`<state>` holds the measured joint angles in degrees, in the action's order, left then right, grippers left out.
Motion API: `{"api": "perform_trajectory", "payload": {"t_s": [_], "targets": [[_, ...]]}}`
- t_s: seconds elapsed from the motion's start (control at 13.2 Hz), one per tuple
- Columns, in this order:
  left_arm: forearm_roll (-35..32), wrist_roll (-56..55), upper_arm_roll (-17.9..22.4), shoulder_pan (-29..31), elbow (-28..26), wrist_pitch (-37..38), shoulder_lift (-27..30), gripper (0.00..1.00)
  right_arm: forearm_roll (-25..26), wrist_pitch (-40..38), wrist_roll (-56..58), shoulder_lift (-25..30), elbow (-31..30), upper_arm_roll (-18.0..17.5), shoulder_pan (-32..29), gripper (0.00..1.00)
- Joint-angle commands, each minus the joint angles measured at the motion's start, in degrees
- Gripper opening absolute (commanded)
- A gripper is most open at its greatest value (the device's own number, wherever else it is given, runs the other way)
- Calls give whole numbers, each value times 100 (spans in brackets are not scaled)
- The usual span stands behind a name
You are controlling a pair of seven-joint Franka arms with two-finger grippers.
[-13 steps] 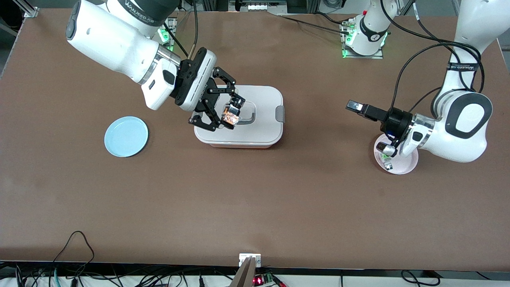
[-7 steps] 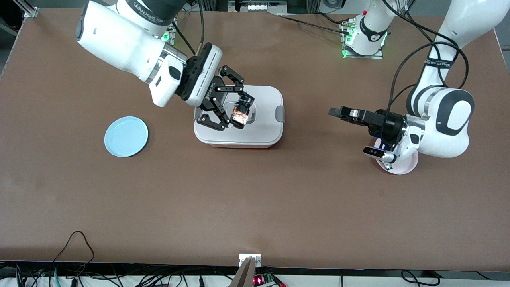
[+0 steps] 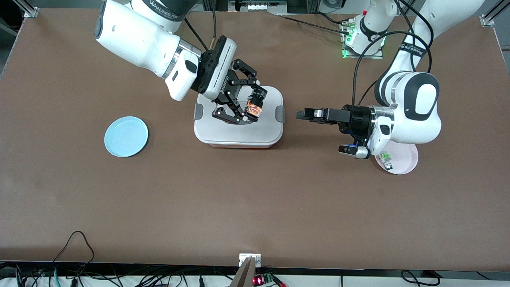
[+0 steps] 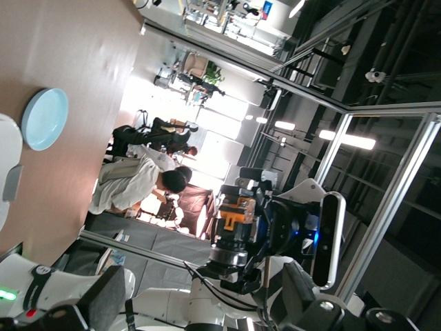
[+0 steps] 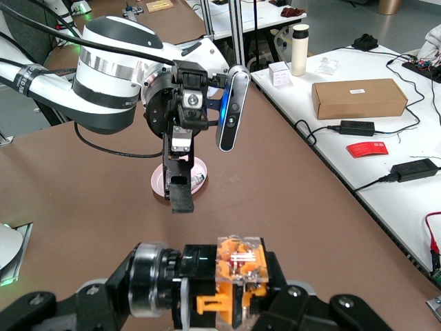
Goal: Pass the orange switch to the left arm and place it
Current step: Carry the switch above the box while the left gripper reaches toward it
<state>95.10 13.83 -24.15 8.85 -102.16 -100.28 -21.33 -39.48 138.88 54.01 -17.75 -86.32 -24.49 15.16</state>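
The orange switch [image 3: 254, 107], a small black part with orange and clear pieces, hangs over the lid of the white box [image 3: 239, 133]. My right gripper [image 3: 249, 111] is shut on it. The right wrist view shows the switch [image 5: 238, 274] clamped between the fingers of the right gripper [image 5: 227, 293]. My left gripper [image 3: 306, 115] is open and lies level over the table beside the box, pointing at the switch. In the left wrist view its fingers [image 4: 103, 303] stand wide apart with nothing between them, and the switch [image 4: 236, 215] shows ahead of them.
A pink plate [image 3: 408, 161] with a small green-and-clear component [image 3: 385, 159] sits under the left arm's wrist. A blue plate [image 3: 126, 136] lies toward the right arm's end of the table. The box has grey latches [image 3: 281, 114] on its sides.
The right arm has carried the switch across the box lid toward the left arm. The left gripper has swung from over the pink plate toward the box, still open.
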Motion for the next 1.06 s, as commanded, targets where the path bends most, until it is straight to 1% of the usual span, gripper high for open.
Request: {"api": "perform_trajectory", "payload": {"t_s": [0.0, 0.08, 0.15, 0.23, 0.38, 0.53, 0.61, 0.76, 0.83, 0.99], "targets": [[473, 365, -11, 47, -225, -62, 147, 100, -147, 78, 39, 8, 9, -39, 13, 42], [518, 610, -19, 30, -321, -71, 112, 100, -147, 87, 22, 17, 27, -39, 40, 42], [718, 1004, -63, 21, -444, -71, 94, 100, -147, 96, 30, 17, 27, -39, 40, 42], [955, 1234, -211, 29, -585, -71, 94, 100, -156, 165, 48, -1, 18, -30, 109, 42], [1072, 1271, -318, 29, -595, -245, 129, 100, -191, 437, 66, -27, 9, -39, 180, 42], [1185, 1411, -520, 29, -595, -553, 121, 100, -235, 517, 83, -89, -8, -56, 251, 42], [1334, 1481, -625, 29, -604, -589, 121, 100, -244, 544, 101, -89, -43, -117, 259, 42], [1379, 1509, -661, 38, -595, -598, 121, 95, -253, 754, 66, -89, -140, -170, 294, 42], [1371, 1509, -704, 29, -595, -616, 138, 95, -253, 764, 48, -89, -149, -197, 303, 42], [1380, 1517, -932, 56, -604, -913, 226, 94, -288, 755, 39, -89, -175, -206, 330, 42]]}}
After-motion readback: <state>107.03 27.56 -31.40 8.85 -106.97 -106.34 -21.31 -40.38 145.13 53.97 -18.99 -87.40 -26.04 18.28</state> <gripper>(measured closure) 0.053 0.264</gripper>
